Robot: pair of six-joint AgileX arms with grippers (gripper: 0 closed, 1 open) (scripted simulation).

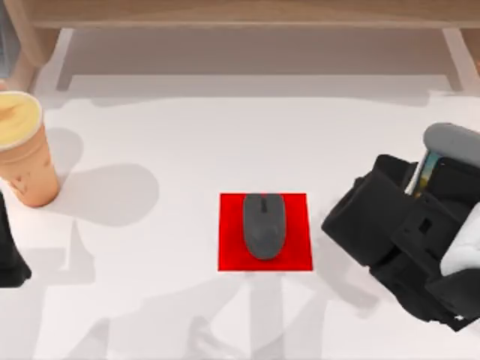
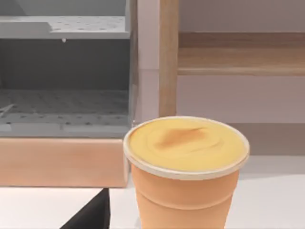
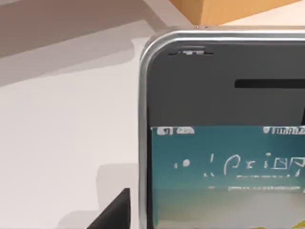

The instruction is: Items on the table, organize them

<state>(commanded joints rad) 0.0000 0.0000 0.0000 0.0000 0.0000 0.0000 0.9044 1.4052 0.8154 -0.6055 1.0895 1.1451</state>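
Mouse (image 1: 263, 225) already sits on the red mat (image 1: 232, 255), so 1 looks sorted. Right gripper (image 1: 420, 187) is at the phone (image 3: 224, 143), cup (image 1: 26, 154) waits far left on the surface (image 1: 165, 300); can't tell either jaws' state.

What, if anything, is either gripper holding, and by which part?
Cannot be told. The right gripper is over the smartphone, but any contact is hidden. The cup and mouse stand free.

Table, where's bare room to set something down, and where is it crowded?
Bare table: between the paper cup and the red mat, and between the mat and the shelf. Crowded: the right side, where the right gripper is at the smartphone.
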